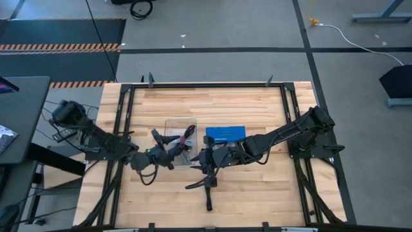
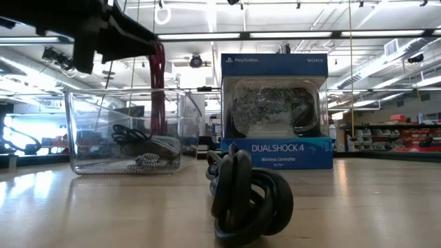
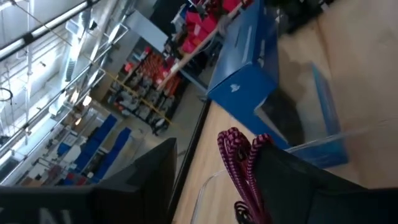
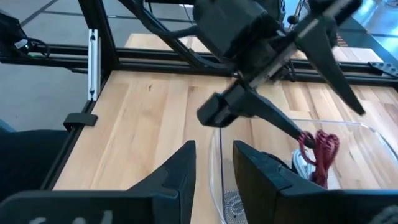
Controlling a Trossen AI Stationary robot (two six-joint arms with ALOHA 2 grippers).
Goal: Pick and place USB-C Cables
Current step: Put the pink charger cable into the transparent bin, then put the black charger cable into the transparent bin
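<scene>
A maroon-pink USB-C cable [image 3: 239,158] hangs upright over the clear tray [image 2: 89,131]; in the low view the cable [image 2: 158,89] reaches down inside the tray walls. My left gripper [image 1: 172,150] is above the tray, open, with the cable beside one finger. More cable bundles [image 2: 141,148] lie on the tray floor. A black cable bundle [image 1: 207,183] rests on the table near the front edge. My right gripper [image 4: 214,165] hovers open at the tray's right side, with nothing between its fingers. My left gripper has its fingers spread apart. The maroon-pink cable's upper loop [image 3: 231,140] lies against the inner side of one finger [image 3: 292,180]. The cable hangs straight down from there into the tray. Whether its lower end rests on the tray floor does not show.
A blue DualShock 4 box [image 1: 225,133] stands upright just right of the tray, behind my right gripper. A black frame rail [image 1: 206,85] runs around the wooden table. The black bundle [image 2: 248,196] lies between the arms and the near edge.
</scene>
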